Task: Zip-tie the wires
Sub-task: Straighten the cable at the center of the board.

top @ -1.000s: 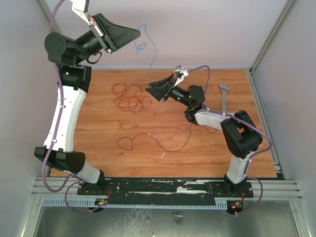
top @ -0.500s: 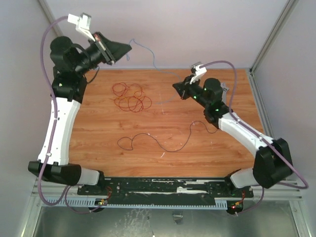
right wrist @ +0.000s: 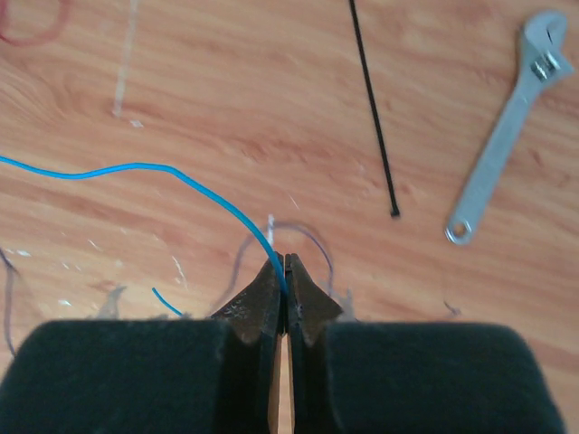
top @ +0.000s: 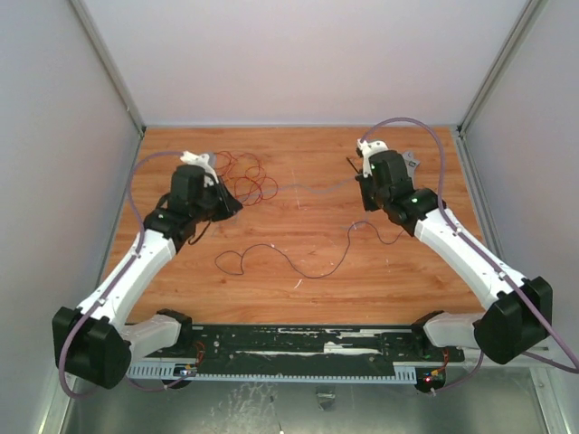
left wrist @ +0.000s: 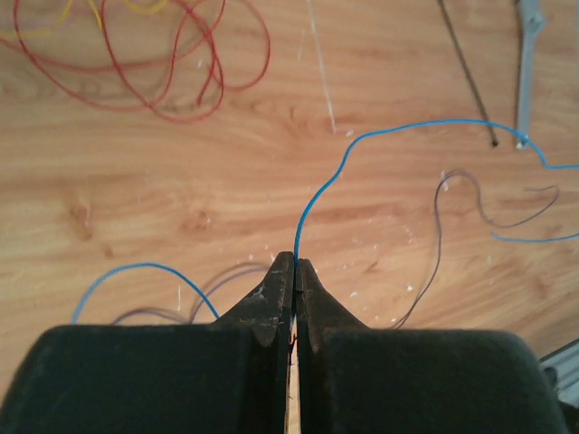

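Observation:
A thin blue wire (top: 312, 188) runs low over the table between my two grippers. The left gripper (left wrist: 296, 259) is shut on one end of it, just in front of the red wires (top: 246, 181) that loop at the back left (left wrist: 172, 77). Over the back right, the right gripper (right wrist: 286, 264) is shut on the blue wire's (right wrist: 217, 194) other end. A black zip tie (right wrist: 373, 99) lies straight on the wood beyond the right gripper. A dark purplish wire (top: 289, 262) snakes across the middle of the table.
A silver adjustable wrench (right wrist: 507, 127) lies right of the zip tie, mostly hidden behind the right arm in the top view. Grey walls close in the wooden table (top: 298, 303) on three sides. The arm bases sit on a black rail (top: 308, 344) at the near edge.
Both arms have come down from a raised pose to just above the table. The left gripper dropped beside the red wires, and the right gripper closed on the blue wire.

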### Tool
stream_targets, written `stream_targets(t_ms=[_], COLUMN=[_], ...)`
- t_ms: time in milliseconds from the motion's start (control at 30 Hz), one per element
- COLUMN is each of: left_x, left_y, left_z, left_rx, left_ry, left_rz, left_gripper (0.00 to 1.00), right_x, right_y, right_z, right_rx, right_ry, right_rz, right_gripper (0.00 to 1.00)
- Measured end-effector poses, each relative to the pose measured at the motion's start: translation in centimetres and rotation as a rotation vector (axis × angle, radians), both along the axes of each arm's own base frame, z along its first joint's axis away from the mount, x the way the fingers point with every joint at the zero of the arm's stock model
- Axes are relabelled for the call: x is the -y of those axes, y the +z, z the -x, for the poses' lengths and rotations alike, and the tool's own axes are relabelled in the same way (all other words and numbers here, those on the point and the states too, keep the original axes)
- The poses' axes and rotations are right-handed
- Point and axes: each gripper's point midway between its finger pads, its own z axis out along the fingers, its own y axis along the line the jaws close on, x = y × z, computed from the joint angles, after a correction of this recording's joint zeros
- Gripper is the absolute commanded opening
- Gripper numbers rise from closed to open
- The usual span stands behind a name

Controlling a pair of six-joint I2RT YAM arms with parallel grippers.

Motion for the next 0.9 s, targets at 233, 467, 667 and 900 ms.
stream_targets(t_ms=[233,467,667,900], left_x=[2.0,1.2,1.5,2.2], left_y=[-4.6,-8.3,-10.1,-12.2], left_z=[3.2,4.5,5.2,6.0], left_rx=[-0.043,-0.098,-0.109,-0.14], left_ry=[-0.011,0.045,0.062,0.057], left_rz=[-0.083,-0.16,-0.161,-0.171], left_gripper=[0.0,0.0,0.0,0.0], right_x=[4.1,7.3,8.5,10.4], right_y=[-2.3,-3.9,-6.2,-10.9], right_z=[3.4,5.2,5.1,5.9], right_rx=[-0.136,-0.193,-0.232,-0.298], right_ry=[-0.093,-0.197,-0.277,-0.365], right_rz=[0.155,0.275,0.299,0.278], right_gripper=[0.0,0.0,0.0,0.0])
